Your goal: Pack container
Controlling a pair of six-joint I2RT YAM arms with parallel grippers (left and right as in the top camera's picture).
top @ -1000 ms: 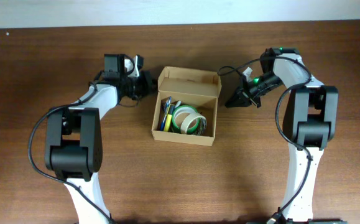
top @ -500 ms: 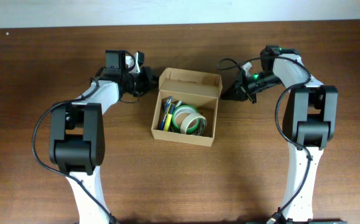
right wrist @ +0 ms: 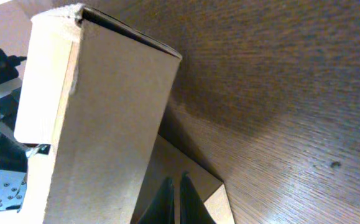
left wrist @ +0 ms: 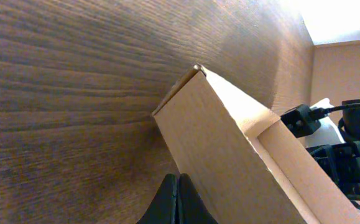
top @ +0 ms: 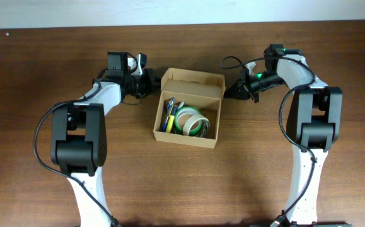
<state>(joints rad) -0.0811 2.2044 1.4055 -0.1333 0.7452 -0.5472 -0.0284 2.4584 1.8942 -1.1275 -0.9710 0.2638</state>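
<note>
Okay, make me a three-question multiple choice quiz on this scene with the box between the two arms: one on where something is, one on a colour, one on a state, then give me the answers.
1. Where do the tape rolls lie?
A. Inside the container
B. Left of it
C. Behind it

2. What colour is the container?
A. White
B. Blue
C. Light brown

3. How is its lid?
A. Shut flat
B. Open, standing at the far side
C. Torn off

Answers:
1 A, the rolls sit beside the pens within its walls.
2 C, it is plain cardboard in every view.
3 B, the contents show from overhead.
</note>
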